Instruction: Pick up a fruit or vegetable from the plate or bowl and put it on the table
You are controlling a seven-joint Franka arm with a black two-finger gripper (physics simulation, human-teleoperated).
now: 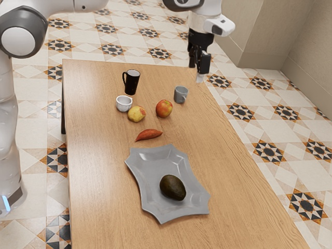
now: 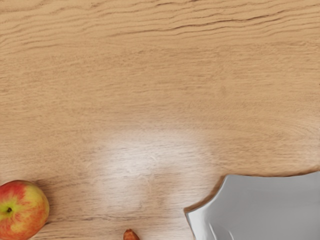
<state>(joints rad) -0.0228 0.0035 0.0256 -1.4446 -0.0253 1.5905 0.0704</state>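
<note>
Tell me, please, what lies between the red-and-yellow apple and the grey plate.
A reddish-orange sweet potato lies between the apple and the plate; the exterior view shows it whole, the wrist view its tip.

From the arm's side, we look steeply down the table (image 1: 98,171) toward twelve o'clock, well back, the arm's base (image 1: 10,171) near nine. From the wrist (image 1: 205,22) we face almost straight down, closer; both share apple (image 1: 164,109), sweet potato (image 1: 149,135) and platter (image 1: 153,166).
</note>
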